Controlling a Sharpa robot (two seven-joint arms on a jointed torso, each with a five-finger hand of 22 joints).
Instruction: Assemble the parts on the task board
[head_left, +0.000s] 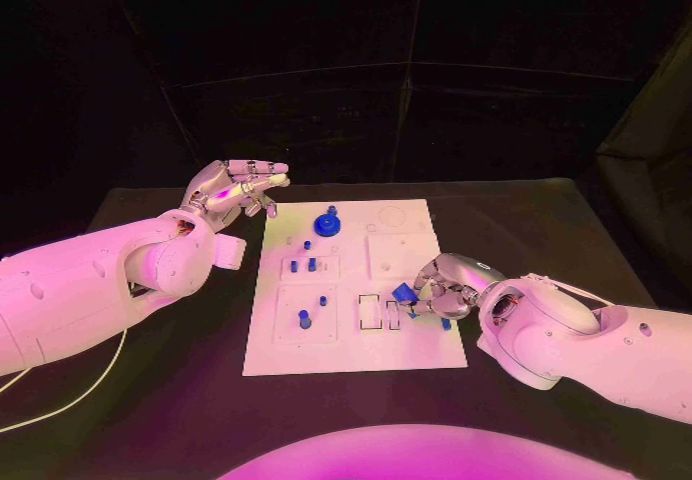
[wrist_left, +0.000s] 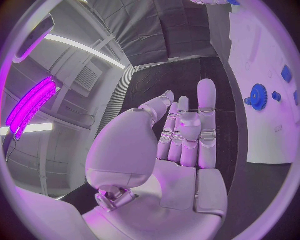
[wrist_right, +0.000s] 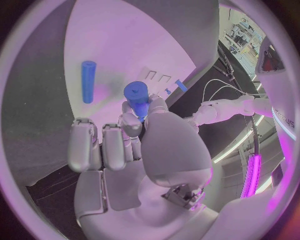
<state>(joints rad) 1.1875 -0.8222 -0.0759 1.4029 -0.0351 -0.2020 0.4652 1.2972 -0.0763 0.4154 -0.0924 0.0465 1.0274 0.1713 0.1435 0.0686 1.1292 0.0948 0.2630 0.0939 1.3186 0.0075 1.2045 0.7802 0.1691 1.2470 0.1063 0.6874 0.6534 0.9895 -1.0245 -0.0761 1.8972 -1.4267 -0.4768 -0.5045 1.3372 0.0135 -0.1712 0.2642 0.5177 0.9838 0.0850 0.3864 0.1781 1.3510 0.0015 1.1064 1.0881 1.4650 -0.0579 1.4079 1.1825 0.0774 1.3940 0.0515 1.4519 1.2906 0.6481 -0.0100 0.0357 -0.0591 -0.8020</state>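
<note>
The white task board (head_left: 353, 345) lies mid-table. My right hand (head_left: 450, 285) hovers over its right edge and pinches a blue cylinder part (wrist_right: 137, 97) between thumb and finger, seen as a blue part (head_left: 405, 294) beside the rectangular slots (head_left: 371, 312). Another blue cylinder (wrist_right: 88, 81) lies flat on the board just on the near side of that hand. A blue gear (head_left: 327, 224) stands at the board's far end, with several small blue pegs (head_left: 304, 320) down the left column. My left hand (head_left: 231, 188) is raised off the board's far left corner, fingers loosely extended and holding nothing (wrist_left: 181, 140).
The black table (head_left: 173, 380) surrounds the board, with bare surface in front and to both sides. A white cable (head_left: 65, 405) trails along the near left. The blue gear (wrist_left: 258, 96) appears beyond the left hand's fingers.
</note>
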